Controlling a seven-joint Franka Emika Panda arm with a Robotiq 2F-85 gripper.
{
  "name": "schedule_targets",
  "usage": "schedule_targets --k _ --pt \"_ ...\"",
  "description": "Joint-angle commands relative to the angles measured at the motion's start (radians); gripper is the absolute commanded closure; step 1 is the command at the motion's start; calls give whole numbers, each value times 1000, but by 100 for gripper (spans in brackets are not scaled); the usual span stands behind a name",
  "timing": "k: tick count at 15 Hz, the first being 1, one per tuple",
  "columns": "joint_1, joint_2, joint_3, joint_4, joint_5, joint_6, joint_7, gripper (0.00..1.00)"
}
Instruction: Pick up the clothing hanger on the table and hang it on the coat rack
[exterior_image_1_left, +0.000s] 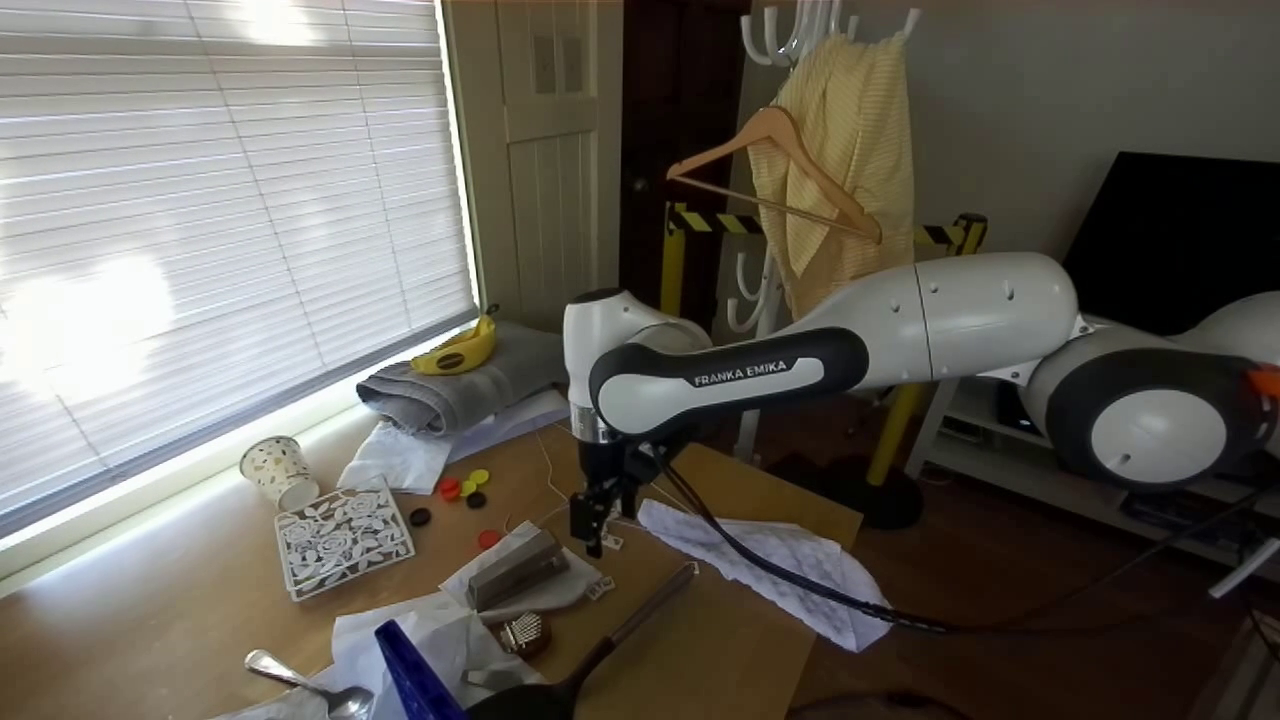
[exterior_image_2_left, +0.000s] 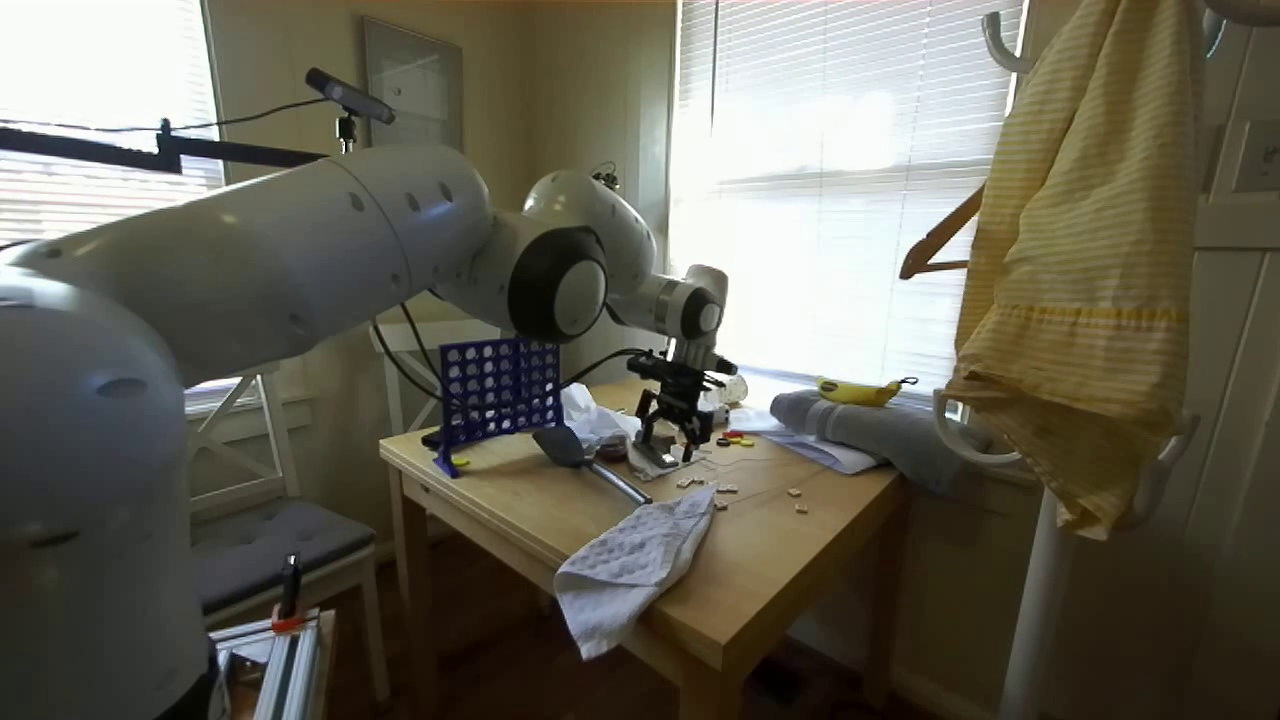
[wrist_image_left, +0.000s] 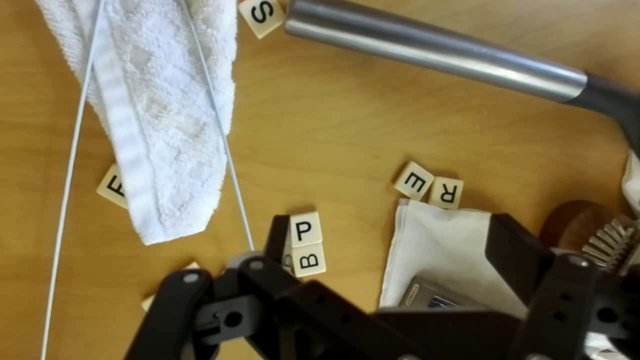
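The white wire hanger was still on the tabletop, well apart from the wooden one at the rack (exterior_image_2_left: 1037, 600), in front of the yellow cloth (exterior_image_1_left: 872, 120); I judged the hanging still to be done. The gripper (wrist_image_left: 392, 245) was spread wide above the tabletop and carried nothing. A towel (exterior_image_2_left: 640, 560) drooped over the edge and a spatula (wrist_image_left: 440, 52) lay nearby, so for carrying the hanger off, once it was grasped, upward seemed the freest way.
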Motion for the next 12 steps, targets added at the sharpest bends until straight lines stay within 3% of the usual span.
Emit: schedule_targets --k 1,10,11,12 --pt "-4 -5 -25 -20 -38 27 -44 0" --pt "-23 41 -49 -20 -47 93 -204 0" --pt "-25 43 -49 -22 -43 103 -213 6" --pt "-26 44 -51 -21 -42 113 -219 26"
